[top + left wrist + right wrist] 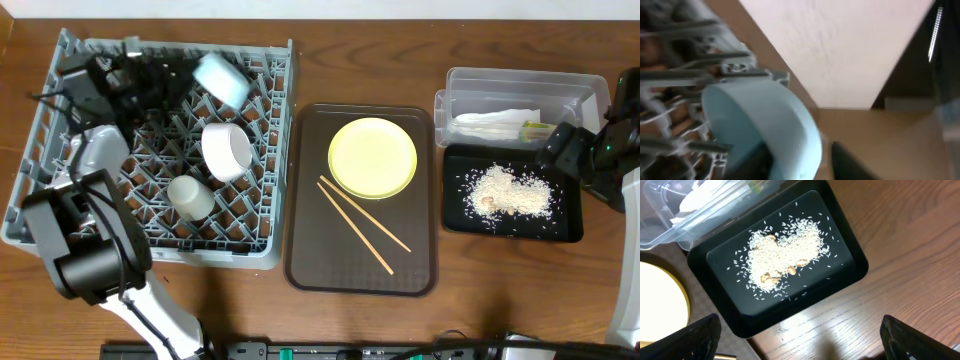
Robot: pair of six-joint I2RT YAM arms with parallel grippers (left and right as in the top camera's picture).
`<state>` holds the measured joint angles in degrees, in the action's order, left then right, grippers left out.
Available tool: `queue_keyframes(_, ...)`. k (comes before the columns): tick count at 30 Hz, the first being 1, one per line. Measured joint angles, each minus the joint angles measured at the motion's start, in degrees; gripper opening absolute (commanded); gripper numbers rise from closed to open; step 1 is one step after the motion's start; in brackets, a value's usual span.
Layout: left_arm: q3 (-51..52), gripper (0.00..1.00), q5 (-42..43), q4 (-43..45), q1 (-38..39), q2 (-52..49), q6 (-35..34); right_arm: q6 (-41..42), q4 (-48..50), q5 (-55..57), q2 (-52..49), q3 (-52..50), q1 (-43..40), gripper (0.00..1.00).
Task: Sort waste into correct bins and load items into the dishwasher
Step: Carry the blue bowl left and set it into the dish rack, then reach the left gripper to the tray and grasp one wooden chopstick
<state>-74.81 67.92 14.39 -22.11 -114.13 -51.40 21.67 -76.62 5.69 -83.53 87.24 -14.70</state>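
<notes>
The grey dish rack [60,190] holds the light-blue bowl [220,78], the pale-pink bowl [226,150] and the white cup [190,196]. My left gripper [183,76] straddles the blue bowl's [765,120] wall at the rack's far edge [690,65]. One finger is inside the bowl and the other stands apart from it [800,150]. The yellow plate [372,157] and chopsticks [362,222] lie on the brown serving tray [300,200]. My right gripper [800,345] is open and empty by the black tray [845,245] of rice crumbs [782,252].
The clear tub [520,85] behind the black tray [570,225] holds the white napkin [495,120] and the green-and-yellow wrapper [535,128]. The plate's edge [660,305] shows left of the black tray. Bare wood lies in front of the trays.
</notes>
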Motion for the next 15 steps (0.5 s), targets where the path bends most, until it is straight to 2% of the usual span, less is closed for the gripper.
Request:
queue_keyframes(2,0.0,0.75,-0.3,-1.3,-1.4,0.0,0.0,0.0,0.0,0.0,0.0,0.0,0.0,0.99)
queue_keyframes(5,0.0,0.84,-0.4,-3.1,-3.2,0.0,0.3,0.0,-0.1,0.0,0.0,0.0,0.0,0.99)
queue_keyframes(15,0.0,0.86,-0.3,-5.3,-7.7,-0.1,0.6,0.0,-0.1,0.0,0.0,0.0,0.0,0.99)
